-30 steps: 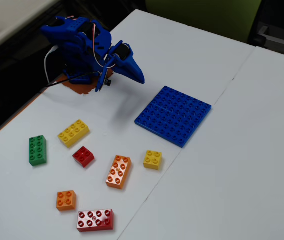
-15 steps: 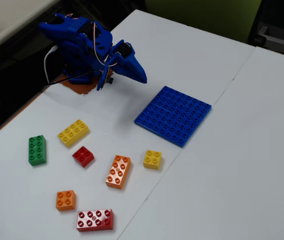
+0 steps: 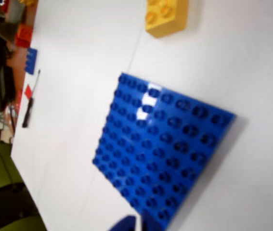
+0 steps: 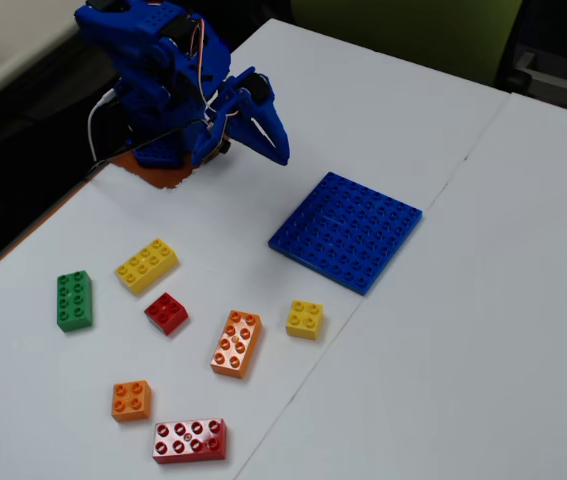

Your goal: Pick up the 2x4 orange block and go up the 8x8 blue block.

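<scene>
The 2x4 orange block (image 4: 236,343) lay flat, studs up, on the white tabletop (image 4: 483,330) in the fixed view. There was one such block. Its long axis ran from the lower left to the upper right of that view, only slightly off the vertical, with the upper end nearer the 8x8 blue block (image 4: 346,231). There was one blue baseplate, flat on the tabletop, well apart from the orange block and up and to the right of it.

Count of the other bricks in the fixed view: one small yellow four-stud brick (image 4: 305,319) just to the right of the orange block, between it and the baseplate; one yellow eight-stud brick (image 4: 146,265); one green brick (image 4: 74,300); one small red brick (image 4: 166,312); one small orange four-stud brick (image 4: 131,400); one long red brick (image 4: 189,440). None touched another.

The blue arm (image 4: 158,70) stood at the upper left of the fixed view, with its pincer (image 4: 275,150) held above the bare tabletop, well apart from every brick. The pincer carried nothing; its fingers appeared pressed together at the tip, though the angle made this hard to confirm.

In the wrist view the baseplate (image 3: 161,147) filled the centre, seen obliquely and somewhat blurred, with the small yellow brick (image 3: 166,16) at the top edge. A blue fingertip (image 3: 125,224) showed at the bottom edge. The orange block was not in this view.
</scene>
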`<state>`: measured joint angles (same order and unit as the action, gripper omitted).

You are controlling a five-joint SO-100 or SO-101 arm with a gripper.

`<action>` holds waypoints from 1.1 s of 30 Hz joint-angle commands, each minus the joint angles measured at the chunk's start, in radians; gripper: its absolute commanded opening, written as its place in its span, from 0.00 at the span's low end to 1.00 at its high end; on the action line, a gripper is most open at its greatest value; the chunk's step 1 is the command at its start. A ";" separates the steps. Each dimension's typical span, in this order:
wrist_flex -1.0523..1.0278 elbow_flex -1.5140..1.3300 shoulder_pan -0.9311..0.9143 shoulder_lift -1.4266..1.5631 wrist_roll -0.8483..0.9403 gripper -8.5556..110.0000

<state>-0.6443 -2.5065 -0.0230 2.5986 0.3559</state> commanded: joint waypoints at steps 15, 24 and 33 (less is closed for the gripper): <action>-0.295 0.747 -0.137 -0.571 0.069 0.07; -0.364 1.058 -0.222 -0.827 0.175 0.09; -0.439 1.312 -0.293 -1.045 0.281 0.09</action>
<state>-1.0784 -1.2747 -0.3022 1.5662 0.5967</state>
